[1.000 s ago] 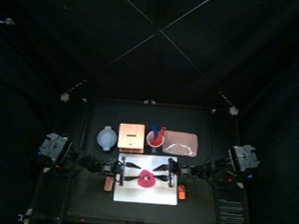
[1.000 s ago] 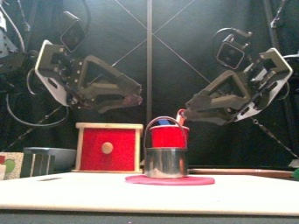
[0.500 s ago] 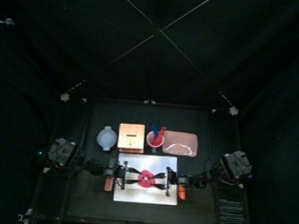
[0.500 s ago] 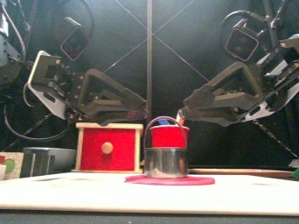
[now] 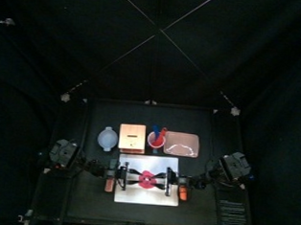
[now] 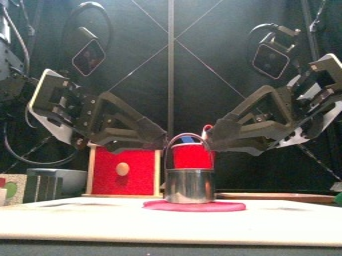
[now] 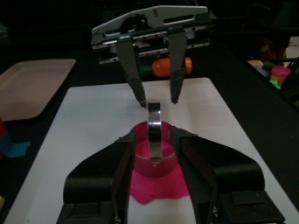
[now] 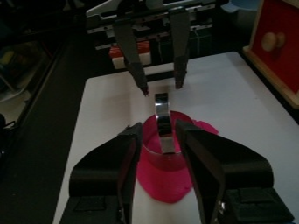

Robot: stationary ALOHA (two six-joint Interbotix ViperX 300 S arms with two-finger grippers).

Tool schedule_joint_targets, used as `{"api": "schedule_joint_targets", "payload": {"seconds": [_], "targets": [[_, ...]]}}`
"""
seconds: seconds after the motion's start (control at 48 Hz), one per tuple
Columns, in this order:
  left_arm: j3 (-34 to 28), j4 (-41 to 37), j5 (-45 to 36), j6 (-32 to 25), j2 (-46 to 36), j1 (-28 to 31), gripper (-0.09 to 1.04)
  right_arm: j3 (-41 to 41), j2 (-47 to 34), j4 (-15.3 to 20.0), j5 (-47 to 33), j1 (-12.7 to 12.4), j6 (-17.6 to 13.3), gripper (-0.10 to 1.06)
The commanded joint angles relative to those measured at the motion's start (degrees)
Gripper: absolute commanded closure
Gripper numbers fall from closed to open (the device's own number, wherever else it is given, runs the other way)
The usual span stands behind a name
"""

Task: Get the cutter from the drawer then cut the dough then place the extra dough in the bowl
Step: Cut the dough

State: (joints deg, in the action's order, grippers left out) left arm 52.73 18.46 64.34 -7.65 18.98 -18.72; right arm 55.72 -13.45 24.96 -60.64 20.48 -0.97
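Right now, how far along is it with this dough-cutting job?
Done: the cutter is out, standing on the dough. In hand: the left pincer and right pincer, both open, hover above it, gripping nothing. To do: moving extra dough into the bowl.

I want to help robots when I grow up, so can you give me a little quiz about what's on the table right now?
1. True or false: a gripper is holding the round metal cutter up in the air.
2. What colour is the dough under the cutter? A green, B pink, C yellow.
3. Fill in: the jaws of the left gripper and the right gripper are both ____.
Key: 1 false, it stands on the dough on the white cutting board, with both grippers above it; 2 B; 3 open.
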Motion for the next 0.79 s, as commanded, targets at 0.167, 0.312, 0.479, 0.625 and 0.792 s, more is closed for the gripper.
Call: {"api": "schedule_joint_targets", "payload": {"seconds": [0.167, 0.312, 0.479, 0.625, 0.792], "targets": [[-2.9, 0.1, -1.7, -0.1, 0.9, 0.3, 0.19, -1.6, -0.3, 0.1, 0.8, -1.0, 0.1, 0.22], [-3.5, 0.2, -1.7, 0.0, 2.0, 0.3, 0.19, -2.2, -1.3, 0.2, 0.8, -1.1, 0.0, 0.23], [-3.5, 0.4, -1.7, 0.1, 2.4, 0.3, 0.19, -2.5, -1.8, 0.2, 0.8, -1.2, -0.1, 0.23], [-3.3, 0.7, -1.8, 0.1, 2.5, 0.3, 0.20, -2.6, -1.8, 0.2, 0.8, -1.4, -0.1, 0.25], [-3.4, 0.9, -2.2, 0.1, 2.5, 0.3, 0.24, -2.7, -1.8, 0.2, 1.8, -1.4, -0.1, 0.31]]}}
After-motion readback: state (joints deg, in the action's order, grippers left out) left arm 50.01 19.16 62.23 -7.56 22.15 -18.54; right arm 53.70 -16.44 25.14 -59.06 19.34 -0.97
